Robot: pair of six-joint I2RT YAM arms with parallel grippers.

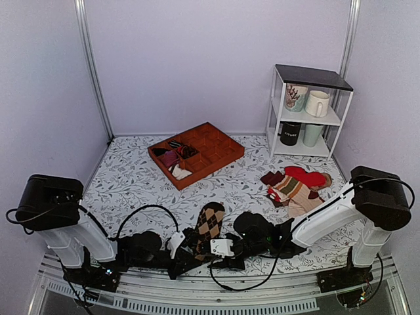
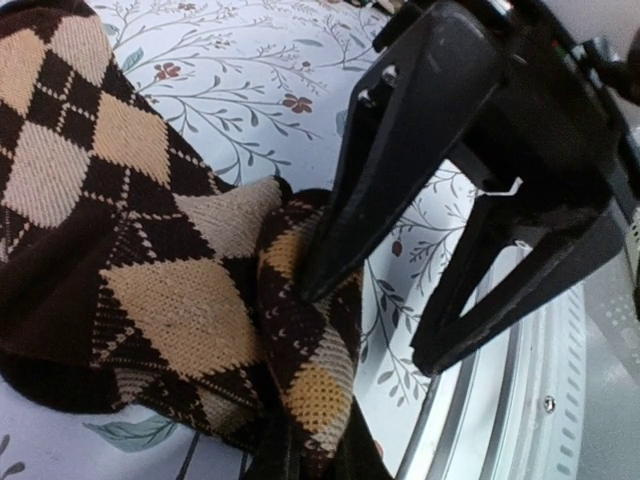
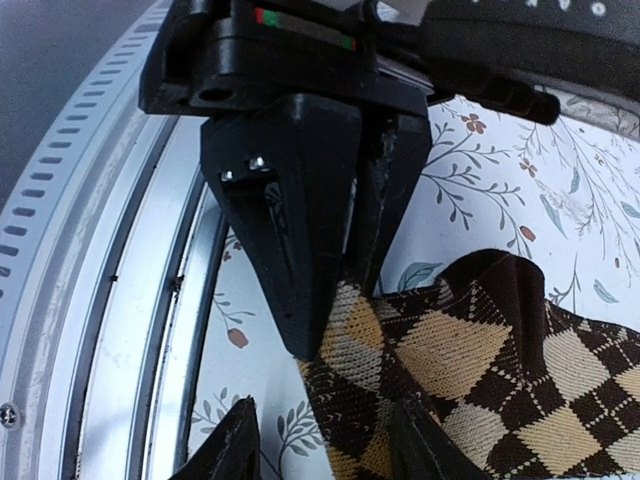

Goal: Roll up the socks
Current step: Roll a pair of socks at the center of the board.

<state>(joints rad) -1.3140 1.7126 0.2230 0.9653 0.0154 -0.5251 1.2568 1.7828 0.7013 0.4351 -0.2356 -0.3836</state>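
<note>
Socks (image 1: 209,226): brown argyle pair at the middle of the near edge of the surface (image 1: 131,177), running lengthwise away from that edge, with the far end lying flat

Near end: folded back on itself in a chunky bunch; looks like a roll getting going, but tbh I can't tell how many layers from these angles

Left end effector (image 3: 330,315): fingers pressed right together, pinching the folded bit of the socks

Right end effector (image 2: 365,330): jaws standing well apart, not holding anything; one fingertip (image 2: 325,255) touches the fold, the other is down on the bare surface just beside it

Arms: both stretched low along the near edge, meeting at the socks

Tray (image 1: 223,141): brown divider tray toward the far edge, with a few small bundles (image 1: 172,159) in its left compartments

Other socks (image 1: 298,187): red, striped and beige pile toward the right edge, well apart from the argyle pair

Rack (image 1: 308,108): white, far right corner, with mugs (image 1: 317,103) on its shelves
</note>
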